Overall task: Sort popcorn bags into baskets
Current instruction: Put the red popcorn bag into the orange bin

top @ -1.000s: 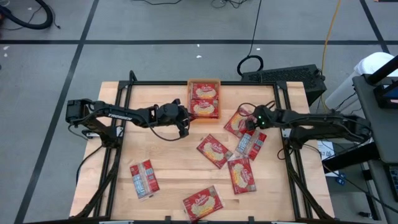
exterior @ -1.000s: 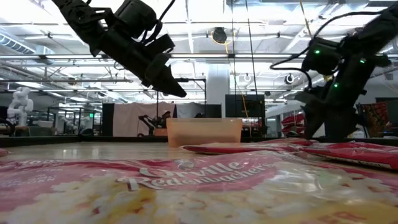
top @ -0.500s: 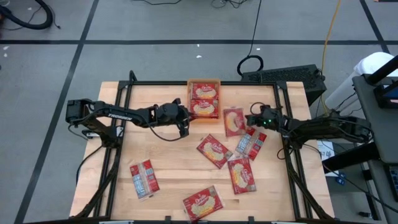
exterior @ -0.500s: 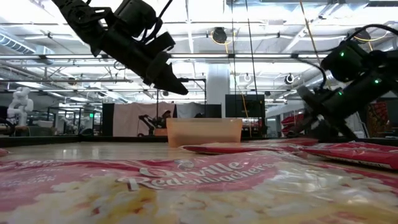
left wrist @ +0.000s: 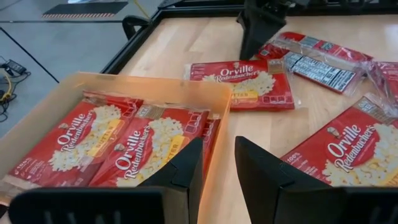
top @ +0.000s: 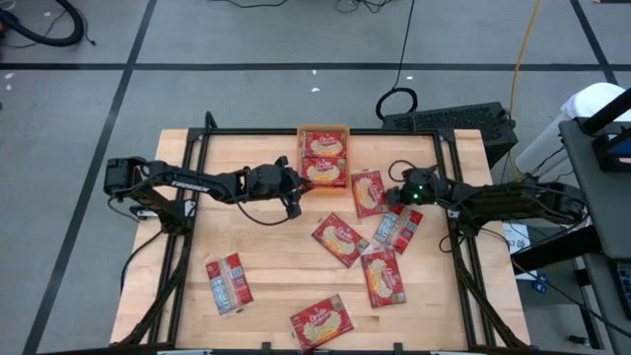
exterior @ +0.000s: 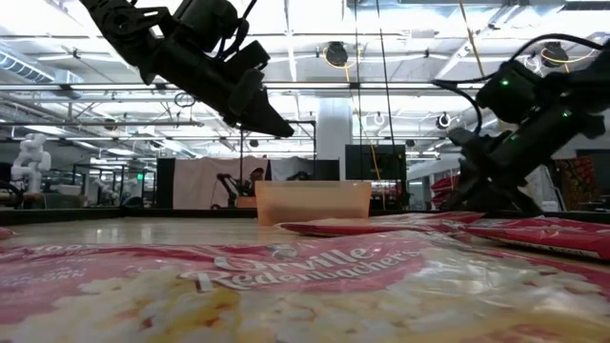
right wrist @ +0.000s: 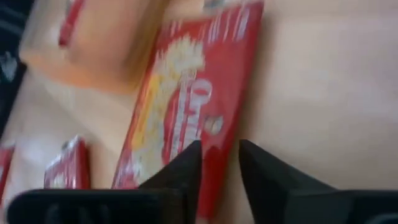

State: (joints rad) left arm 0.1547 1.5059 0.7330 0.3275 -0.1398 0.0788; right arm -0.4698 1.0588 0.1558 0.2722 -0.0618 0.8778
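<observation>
Table: light wooden table top (top: 266,256) inside a black frame, carrying the tray and the loose packets.
Tray: shallow translucent orange rectangular plastic tray (top: 300,132) at the middle of the table's far edge; it holds two flat red popcorn packets (top: 323,145) face up, side by side and filling its floor.
Left arm: dark left gripper (top: 293,200) hangs above the table just beside the tray's near left corner; its two fingers stand a small gap apart with nothing between them.
Right arm: dark right gripper (top: 391,195) is low at the right edge of the red popcorn packet near the tray (top: 368,191); the fingers are narrowly parted over that edge, and whether they pinch it cannot be told.
Loose packets: that packet lies flat on the wood just right of the tray; a whitish-grey-backed packet (top: 399,228) lies right of it, and four more red packets (top: 340,240) are scattered over the near half.
</observation>
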